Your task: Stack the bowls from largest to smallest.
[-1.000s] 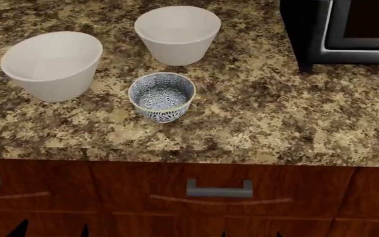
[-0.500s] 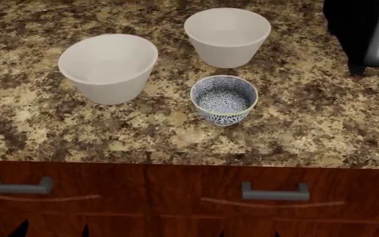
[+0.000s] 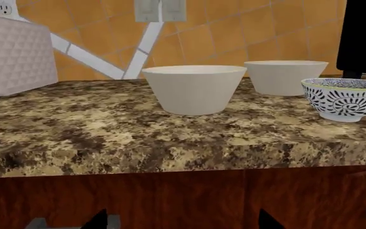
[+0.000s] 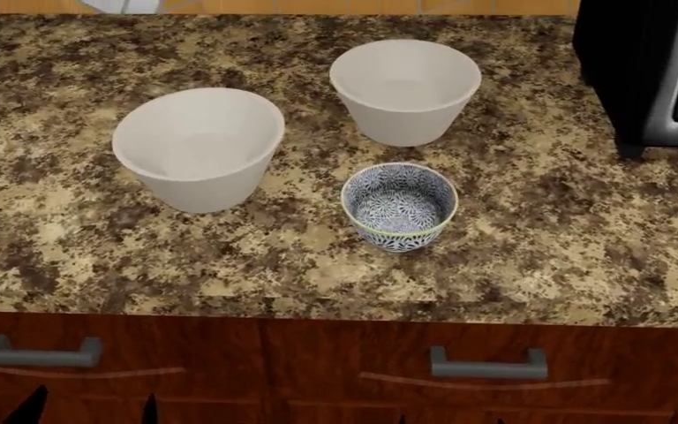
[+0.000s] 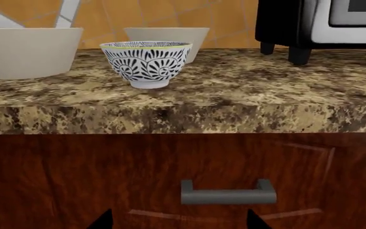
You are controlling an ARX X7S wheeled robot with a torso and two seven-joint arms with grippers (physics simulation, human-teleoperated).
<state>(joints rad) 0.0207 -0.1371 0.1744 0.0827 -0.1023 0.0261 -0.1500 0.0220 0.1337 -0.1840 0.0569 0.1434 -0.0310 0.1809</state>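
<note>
So far nothing is stacked: we see two white bowls (image 4: 199, 146) (image 4: 405, 88) and the small patterned bowl (image 4: 399, 206) standing apart on the counter (image 4: 551, 238), both arms low, grip state impossible to tell.

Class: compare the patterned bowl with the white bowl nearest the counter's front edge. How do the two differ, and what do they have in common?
Size: the patterned bowl is clearly smaller than the front white bowl.
Look: the patterned bowl carries a dark blue floral print with a pale rim; the white bowl is plain.
Place: in the head view the patterned bowl sits to the right of the white one, apart from it.
Shared: both stand upright, empty, on the granite counter.
</note>
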